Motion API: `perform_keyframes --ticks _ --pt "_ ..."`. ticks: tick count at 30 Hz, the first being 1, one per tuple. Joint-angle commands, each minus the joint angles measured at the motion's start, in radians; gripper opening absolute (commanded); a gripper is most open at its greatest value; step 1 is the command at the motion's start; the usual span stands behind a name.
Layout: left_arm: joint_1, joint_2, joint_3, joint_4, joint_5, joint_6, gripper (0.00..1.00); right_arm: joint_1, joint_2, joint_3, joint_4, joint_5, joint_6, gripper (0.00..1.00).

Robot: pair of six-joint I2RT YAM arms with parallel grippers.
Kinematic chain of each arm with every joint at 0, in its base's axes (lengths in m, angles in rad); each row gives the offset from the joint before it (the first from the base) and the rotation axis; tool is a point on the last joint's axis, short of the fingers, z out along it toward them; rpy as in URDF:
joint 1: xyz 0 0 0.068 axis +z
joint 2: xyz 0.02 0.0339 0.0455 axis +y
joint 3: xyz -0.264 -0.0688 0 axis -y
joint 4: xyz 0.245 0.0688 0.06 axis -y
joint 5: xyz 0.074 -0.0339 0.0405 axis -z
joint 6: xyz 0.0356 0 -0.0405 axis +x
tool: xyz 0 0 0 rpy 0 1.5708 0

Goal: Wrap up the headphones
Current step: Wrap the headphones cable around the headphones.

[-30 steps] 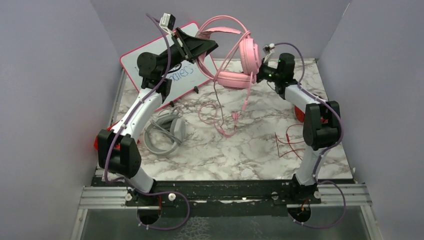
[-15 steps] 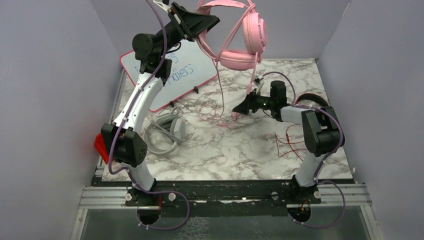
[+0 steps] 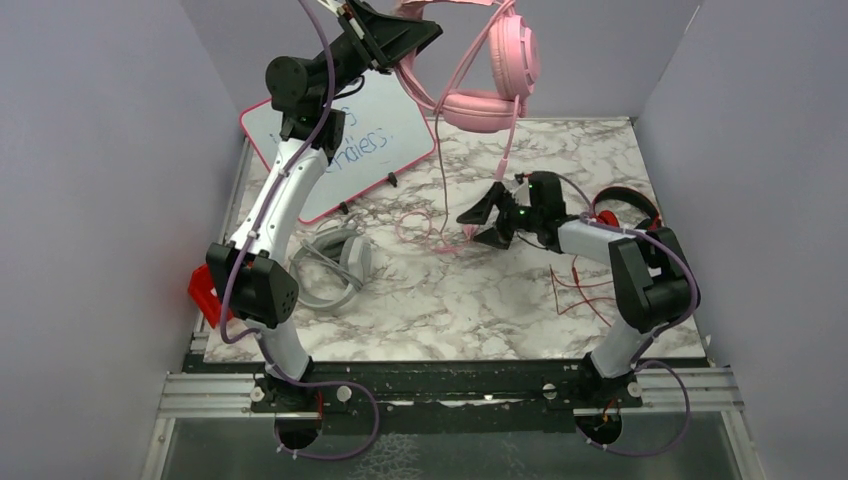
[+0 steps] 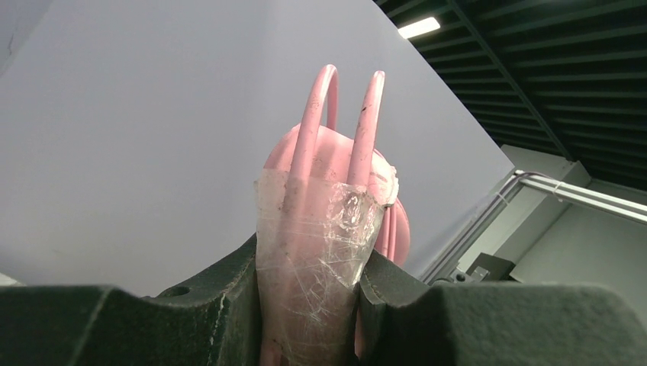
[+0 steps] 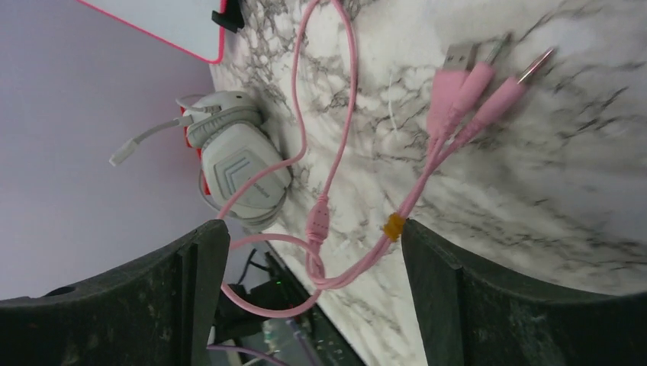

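Your left gripper (image 3: pixel 418 38) clamped the pink headphones' (image 3: pixel 515 60) band. Your right gripper (image 3: pixel 478 226), jaws spread, sat nearer the cable (image 5: pixel 317 221), which ran 7 to 1 o'clock between them.

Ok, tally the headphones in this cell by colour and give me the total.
pink headphones: 1
grey headphones: 1
red-and-black headphones: 1
Total: 3
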Motion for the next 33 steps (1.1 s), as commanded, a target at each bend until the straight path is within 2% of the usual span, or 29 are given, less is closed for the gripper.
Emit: perform_keyframes --ticks 1,4,6,8,9,11,14,16,20,23,24,26,29,30,31,33 --pt "0.000 -0.017 0.025 0.018 -0.082 -0.004 0.00 0.083 0.024 0.001 -0.042 0.095 0.310 0.87" --pt "0.000 -0.019 0.032 0.013 -0.075 -0.004 0.00 0.111 0.014 -0.075 -0.018 0.151 0.411 0.84" --pt "0.000 -0.023 0.031 0.012 -0.072 -0.004 0.00 0.113 0.021 -0.115 0.042 0.181 0.450 0.72" --pt "0.000 -0.033 0.023 0.011 -0.075 0.002 0.00 0.113 0.050 -0.104 0.075 0.175 0.458 0.54" --pt "0.000 -0.037 0.018 0.010 -0.078 0.005 0.00 0.114 0.056 -0.096 0.040 0.160 0.456 0.50" --pt "0.000 -0.039 0.022 0.005 -0.075 0.004 0.00 0.122 0.025 -0.152 0.042 0.181 0.460 0.52" --pt "0.000 -0.045 0.019 0.005 -0.073 0.011 0.00 0.120 -0.015 -0.210 0.047 0.226 0.457 0.66" --pt "0.000 -0.050 0.007 0.005 -0.076 0.013 0.00 0.129 -0.011 -0.203 0.054 0.213 0.453 0.71" --pt "0.000 -0.056 0.003 0.005 -0.075 0.013 0.00 0.158 0.041 -0.179 0.146 0.195 0.520 0.73" --pt "0.000 -0.061 0.003 0.005 -0.078 0.012 0.00 0.182 0.082 -0.138 0.161 0.194 0.559 0.68" --pt "0.000 -0.063 0.003 0.005 -0.079 0.012 0.00 0.190 0.093 -0.142 0.191 0.192 0.584 0.65" --pt "0.000 -0.068 -0.001 0.005 -0.081 0.018 0.00 0.196 0.102 -0.173 0.265 0.185 0.630 0.51" --pt "0.012 -0.081 -0.025 0.003 -0.096 0.032 0.00 0.166 0.047 -0.225 0.304 0.189 0.625 0.13" --pt "0.022 -0.087 -0.034 0.002 -0.100 0.035 0.00 0.145 0.006 -0.240 0.294 0.187 0.582 0.05" --pt "0.039 -0.094 -0.045 0.002 -0.106 0.035 0.00 0.110 -0.038 -0.234 0.241 0.177 0.510 0.01" --pt "0.086 -0.119 -0.074 -0.002 -0.123 0.048 0.00 0.003 -0.144 -0.210 0.114 0.168 0.309 0.01"
